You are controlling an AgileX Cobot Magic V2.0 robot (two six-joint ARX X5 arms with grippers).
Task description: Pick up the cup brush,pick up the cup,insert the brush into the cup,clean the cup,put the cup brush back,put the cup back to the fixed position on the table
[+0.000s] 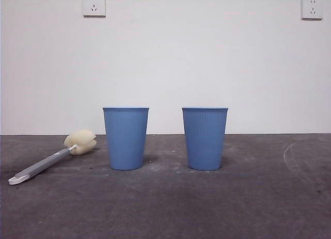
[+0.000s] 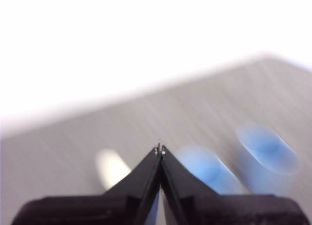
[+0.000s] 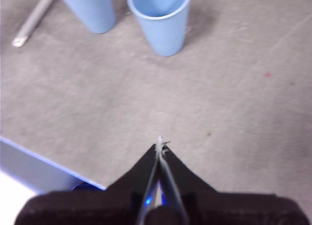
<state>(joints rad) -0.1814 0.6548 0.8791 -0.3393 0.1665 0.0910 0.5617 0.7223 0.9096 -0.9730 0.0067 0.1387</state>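
Two identical blue ribbed cups stand upright on the table (image 1: 217,208), apart from each other: the left cup (image 1: 125,138) and the right cup (image 1: 205,138). The cup brush (image 1: 54,159) lies flat on the table just beside the left cup, sponge head toward the wall, white handle tip nearest the camera. The left gripper (image 2: 159,149) hangs above the table with its jaws pressed together, holding nothing; its view is blurred. The right gripper (image 3: 160,146) hangs clear of the cups, jaws pressed together, empty. Two wall sockets (image 1: 94,4) sit high on the wall.
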